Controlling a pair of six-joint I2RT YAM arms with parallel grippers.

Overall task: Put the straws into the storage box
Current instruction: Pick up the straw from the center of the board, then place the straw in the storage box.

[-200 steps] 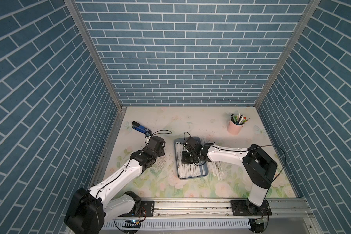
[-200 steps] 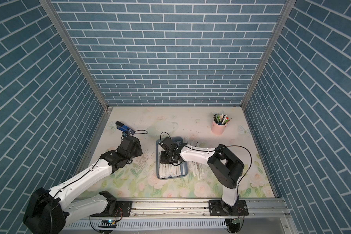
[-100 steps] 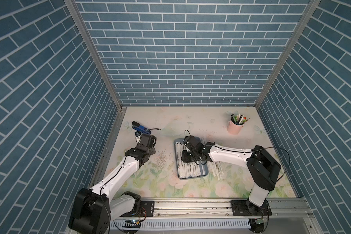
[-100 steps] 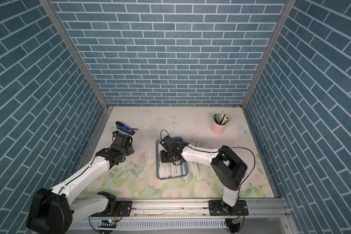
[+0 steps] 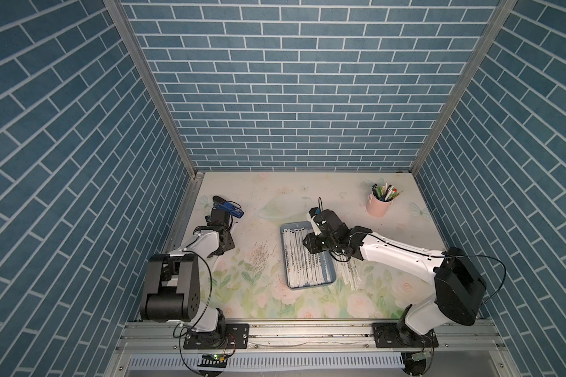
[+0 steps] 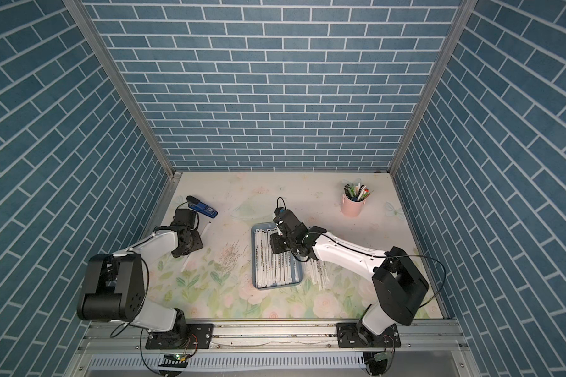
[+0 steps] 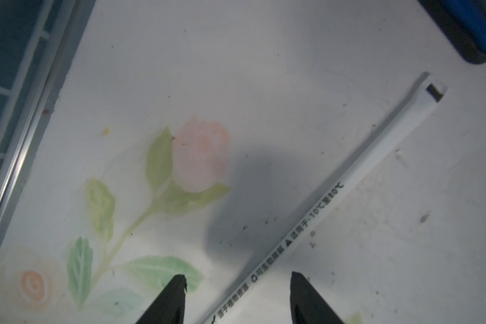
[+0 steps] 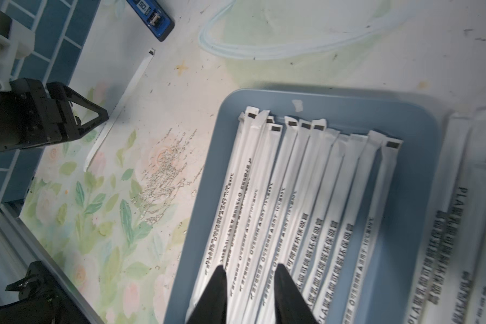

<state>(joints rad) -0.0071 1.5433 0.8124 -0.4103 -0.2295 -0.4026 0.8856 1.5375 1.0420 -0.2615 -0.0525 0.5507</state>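
Note:
The storage box point(image 5: 311, 286) point(image 6: 278, 286) point(image 8: 404, 117) is a blue-grey tray at mid-table, and several white wrapped straws point(image 5: 296, 261) point(image 8: 292, 174) lie side by side in it. More straws point(image 5: 350, 274) point(image 6: 319, 274) lie on the mat just right of the box. A single straw point(image 7: 348, 185) point(image 6: 206, 228) point(image 8: 124, 95) lies at the far left. My left gripper point(image 7: 236, 277) point(image 6: 195, 248) is open just above this straw, one finger on each side of it. My right gripper point(image 8: 250, 268) point(image 5: 311, 244) is open over the straws in the box and holds nothing.
A blue-and-black stapler point(image 5: 227, 206) point(image 7: 474, 33) lies just beyond the single straw, close to the left wall rail point(image 7: 20, 157). A pink cup of pens point(image 5: 379, 207) stands at the back right. The floral mat between the left arm and the box is bare.
My left arm has folded back and swung its gripper leftward from beside the box to the single straw, with jaws wider. My right gripper stays over the box and its jaws have parted.

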